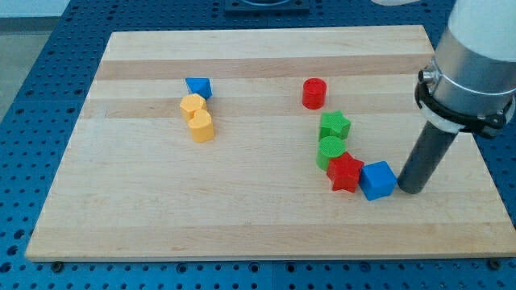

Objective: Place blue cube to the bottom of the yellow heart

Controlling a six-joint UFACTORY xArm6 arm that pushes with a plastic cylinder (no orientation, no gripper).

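Resting on the pale wooden board (242, 209) over blue pegboard (32, 97), my tip (411, 190) sits beside the blue cube (377, 180).

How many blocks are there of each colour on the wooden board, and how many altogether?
Blue: 2, the blue cube and a blue block
Yellow: 2, the yellow heart and a yellow block
Red: 2, a red star and a red cylinder
Green: 2, a green star and a green cylinder
Total: 8 blocks. My tip sits just right of the blue cube.
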